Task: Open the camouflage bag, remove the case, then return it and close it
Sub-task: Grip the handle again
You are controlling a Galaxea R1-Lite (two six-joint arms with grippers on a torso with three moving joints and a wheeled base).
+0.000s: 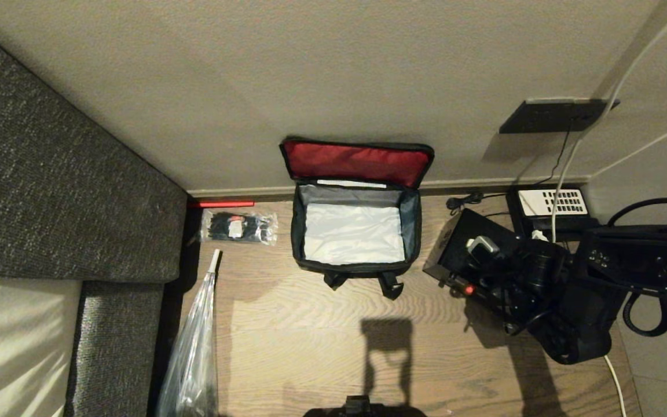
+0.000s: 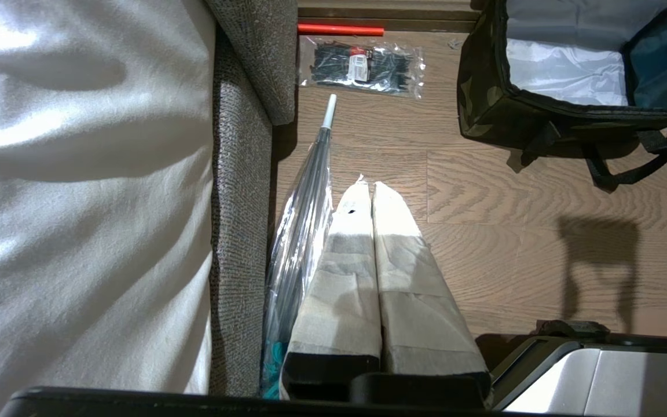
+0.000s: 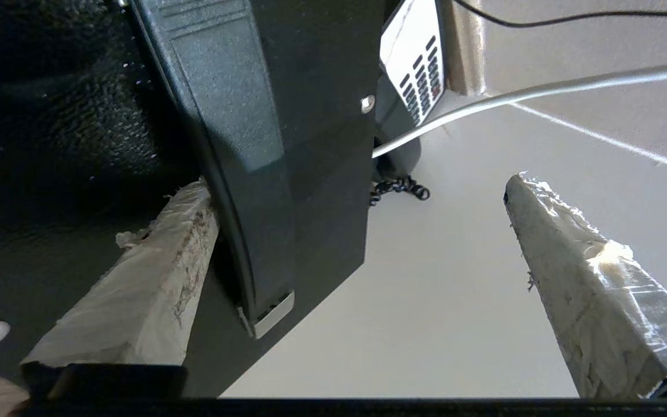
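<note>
The camouflage bag point(image 1: 356, 269) stands open against the wall. Its red lid point(image 1: 356, 162) is leaning back and its silvery inside point(image 1: 354, 234) is bare; its camouflage side point(image 2: 484, 98) also shows in the left wrist view. To its right lies the black case point(image 1: 452, 243), tilted, with a red button point(image 1: 469, 289). My right gripper point(image 1: 509, 240) is at the case, open. One taped finger point(image 3: 154, 272) lies against the case's handle point(image 3: 235, 145), while the other finger point(image 3: 571, 272) stands well apart. Over the floor my left gripper point(image 2: 367, 191) hangs shut and empty.
A black telephone point(image 1: 550, 202) with a white keypad sits by the wall behind the case, under cables and a wall plate point(image 1: 553, 116). A packet of black cable ties point(image 1: 238, 227) and a clear umbrella point(image 1: 194, 347) lie left of the bag, beside a grey sofa point(image 1: 50, 174).
</note>
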